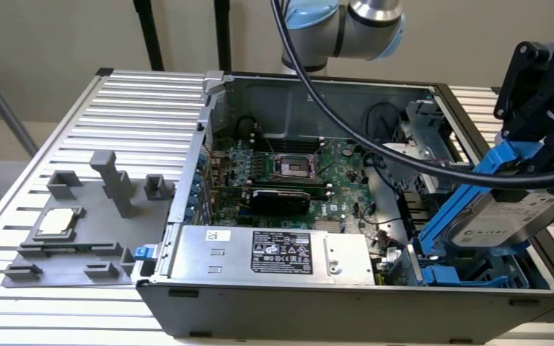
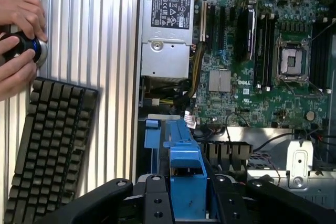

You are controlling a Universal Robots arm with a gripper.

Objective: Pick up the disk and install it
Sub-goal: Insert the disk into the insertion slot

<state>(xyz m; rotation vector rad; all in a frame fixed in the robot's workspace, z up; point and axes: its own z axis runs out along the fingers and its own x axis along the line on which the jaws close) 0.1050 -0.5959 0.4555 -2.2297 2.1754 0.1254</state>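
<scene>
Disk (image 1: 510, 215) w/ blue carrier bracket is clamped in gripper (image 1: 547, 119), hanging over drive bay (image 1: 464, 274) at exterior view's right end of PC case (image 1: 354, 306). Long axis is steeply tilted: lower end dips toward bay, upper end at jaws, so disk slants down from gripper. Not yet seated. Motherboard (image 1: 287, 169) and PSU (image 1: 272, 252) lie alongside. Person's hands (image 2: 18, 30) rest on a knob near keyboard (image 2: 50, 145).
</scene>
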